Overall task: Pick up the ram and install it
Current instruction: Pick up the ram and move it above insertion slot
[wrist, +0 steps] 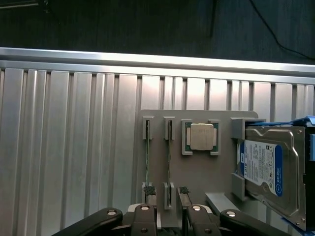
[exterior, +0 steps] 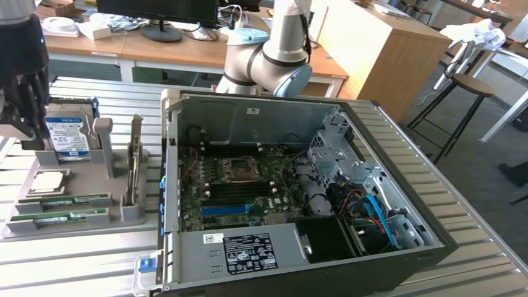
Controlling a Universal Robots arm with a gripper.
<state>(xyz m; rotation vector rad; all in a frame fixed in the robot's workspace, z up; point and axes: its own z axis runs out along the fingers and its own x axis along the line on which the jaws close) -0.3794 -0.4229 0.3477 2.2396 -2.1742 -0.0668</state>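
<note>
Ram: the ram (wrist: 169, 157) stands on edge in a slot of the grey holder (wrist: 156, 129), on the table (exterior: 462, 272) at the exterior view's left.
Ram and gripper: the gripper (wrist: 167, 196) hangs above the holder. The ram runs in line with the gap between its fingers and is not gripped.
Gripper state: the jaws are part open and hold nothing.
Neighbours: a second ram stick (wrist: 148, 157) sits in the next slot, just beside the ram. On the ram's other side lies the processor (wrist: 202, 136), and beyond that the hard drive (wrist: 268, 167).
Arm pose: the arm (exterior: 276, 59) rises at the far side of the table, behind the open computer case (exterior: 247, 117). Its wrist end points straight down over the holder.
Count: two ram sticks, one processor, one hard drive, one upright expansion card (exterior: 136, 161), one holder, one computer case.
Case: it lies well apart from the gripper, to the exterior view's right of the holder.
</note>
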